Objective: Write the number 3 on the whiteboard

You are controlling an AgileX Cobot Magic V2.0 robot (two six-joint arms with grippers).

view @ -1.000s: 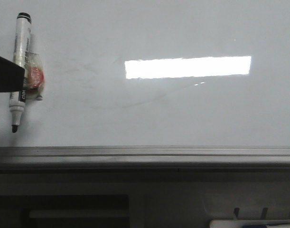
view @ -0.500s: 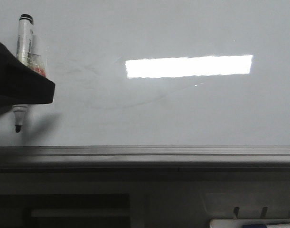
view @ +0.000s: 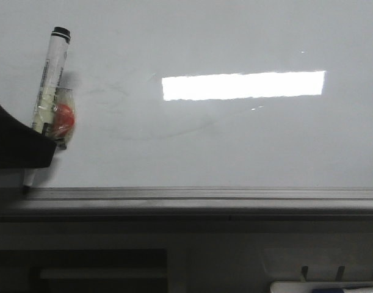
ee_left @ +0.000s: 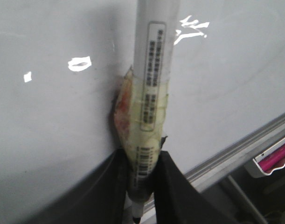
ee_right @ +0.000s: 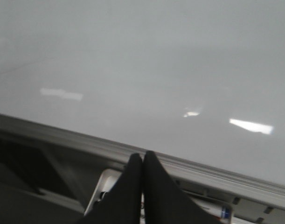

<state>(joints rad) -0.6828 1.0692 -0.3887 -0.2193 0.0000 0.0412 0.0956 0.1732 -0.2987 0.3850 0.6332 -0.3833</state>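
Change: marker now lower, tilted, tip at the rail.
Left gripper: clamps marker.
Right gripper: fingers closed, empty.
Whiteboard: faint smears, glare.

One whiteboard, one marker, one bottom rail, two end effectors

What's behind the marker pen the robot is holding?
Behind the marker is the whiteboard, bare except for faint grey smears; no 3 is drawn. A taped red-and-clear bundle clings to the marker. The left gripper hides the marker's lower barrel and the board behind it.
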